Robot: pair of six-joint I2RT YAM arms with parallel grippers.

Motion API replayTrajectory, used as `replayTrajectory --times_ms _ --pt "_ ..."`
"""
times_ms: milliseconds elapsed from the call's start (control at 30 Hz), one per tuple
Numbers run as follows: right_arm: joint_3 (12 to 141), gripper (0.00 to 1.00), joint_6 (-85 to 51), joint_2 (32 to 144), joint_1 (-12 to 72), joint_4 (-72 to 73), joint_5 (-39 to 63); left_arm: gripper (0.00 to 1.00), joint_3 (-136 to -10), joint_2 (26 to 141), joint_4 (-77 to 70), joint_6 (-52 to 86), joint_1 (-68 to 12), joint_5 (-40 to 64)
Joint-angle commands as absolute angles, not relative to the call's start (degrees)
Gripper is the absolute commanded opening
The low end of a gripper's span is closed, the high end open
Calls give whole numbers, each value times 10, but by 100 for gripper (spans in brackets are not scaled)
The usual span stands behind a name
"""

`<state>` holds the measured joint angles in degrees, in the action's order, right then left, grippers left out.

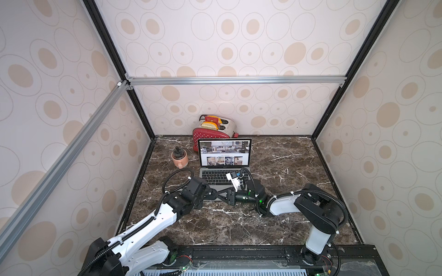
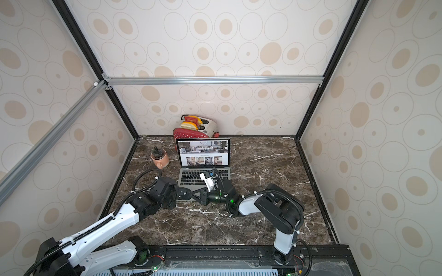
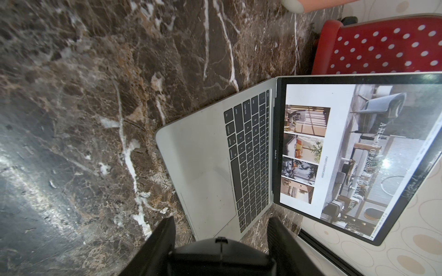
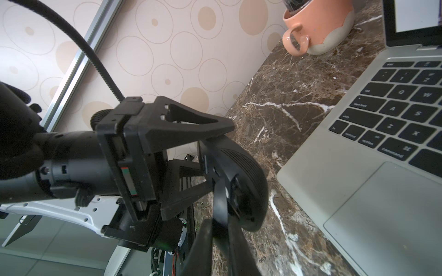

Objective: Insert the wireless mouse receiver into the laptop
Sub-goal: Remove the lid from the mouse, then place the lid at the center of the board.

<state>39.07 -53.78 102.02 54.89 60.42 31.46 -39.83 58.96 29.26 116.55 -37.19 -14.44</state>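
Note:
The laptop point(image 1: 224, 153) point(image 2: 203, 153) stands open mid-table, its screen showing a white page of interior photos. My left gripper point(image 1: 207, 193) point(image 3: 221, 222) hovers over the marble just off the laptop's front left corner point(image 4: 299, 172), shut on a black mouse point(image 3: 220, 253) point(image 4: 244, 181). From the other side my right gripper point(image 1: 214, 194) point(image 4: 221, 222) meets it. Its fingers pinch a thin black cover flap point(image 4: 221, 196) standing out from the mouse's underside. The wireless mouse receiver is hidden.
A pink mug point(image 1: 179, 159) point(image 4: 318, 31) stands left of the laptop. A red polka-dot toaster point(image 1: 212, 130) point(image 3: 382, 45) sits behind the screen against the back wall. Patterned walls close the brown marble table point(image 1: 287, 167) on three sides.

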Motion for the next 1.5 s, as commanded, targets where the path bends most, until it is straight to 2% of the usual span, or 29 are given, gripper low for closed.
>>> replayTrajectory --times_ms 0,367,533,600,667,767,867,933,1233,1467 --pt "387 13 -538 1010 550 636 319 0 -401 583 308 1168 -376 -155" --pt "424 0 -572 1009 547 708 406 0 -402 585 319 1169 -376 -162" --pt "432 0 -616 966 540 689 431 0 -396 582 324 1170 -375 -164" --pt "420 0 -605 915 534 615 423 0 -397 580 331 1169 -375 -165" --pt "414 0 -546 829 525 418 382 0 -397 577 336 1166 -375 -165" --pt "464 0 -396 697 522 -10 196 0 -397 578 340 1154 -376 -155" --pt "494 0 -349 654 486 -204 79 0 -399 585 342 1141 -375 -145" --pt "523 0 -329 663 465 -302 22 0 -400 586 344 1136 -375 -145" --pt "615 0 -203 822 442 -481 -94 0 -395 582 339 1121 -374 -145" --pt "648 0 -279 933 437 -559 -192 0 -388 583 328 1116 -373 -137"
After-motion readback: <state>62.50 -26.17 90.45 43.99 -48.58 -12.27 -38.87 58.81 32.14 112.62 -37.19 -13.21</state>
